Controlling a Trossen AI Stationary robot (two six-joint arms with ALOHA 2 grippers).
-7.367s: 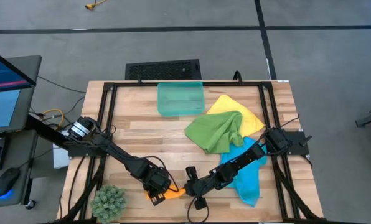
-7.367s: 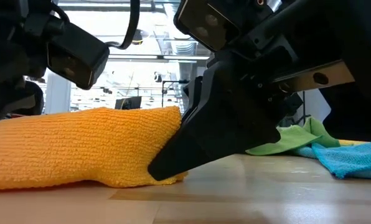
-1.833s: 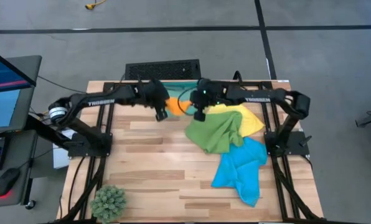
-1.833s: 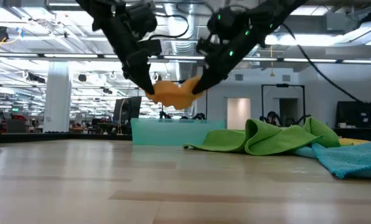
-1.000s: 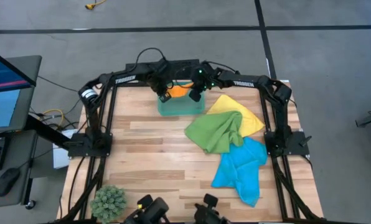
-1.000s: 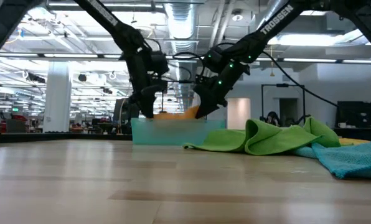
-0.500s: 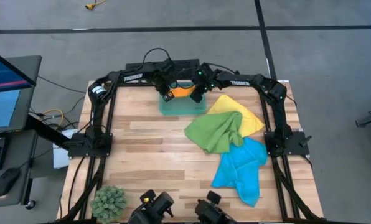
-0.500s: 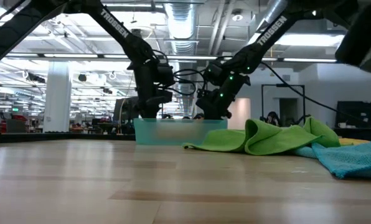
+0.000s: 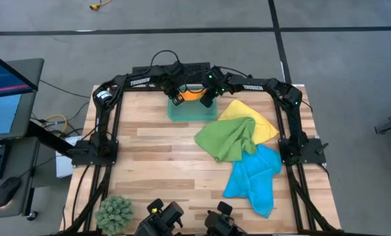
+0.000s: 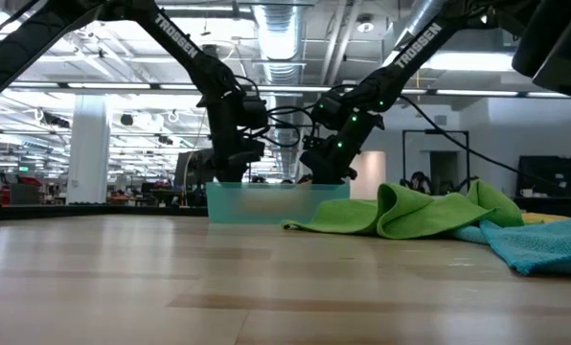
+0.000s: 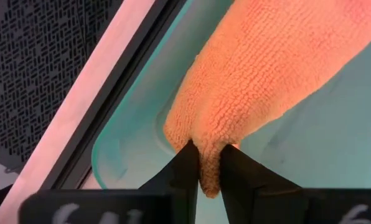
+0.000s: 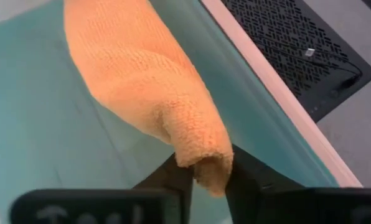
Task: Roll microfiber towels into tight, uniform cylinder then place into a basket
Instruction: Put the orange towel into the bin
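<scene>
At upper centre of the high view, we see the left pincer (image 9: 176,97) and right pincer (image 9: 207,100) each grasping an end of the rolled orange towel (image 9: 193,94) inside the basket (image 9: 190,114).

Both arms reach to the table's far edge. Left gripper (image 9: 176,97) and right gripper (image 9: 207,99) face each other, fingers slightly parted, each astride cloth.
</scene>
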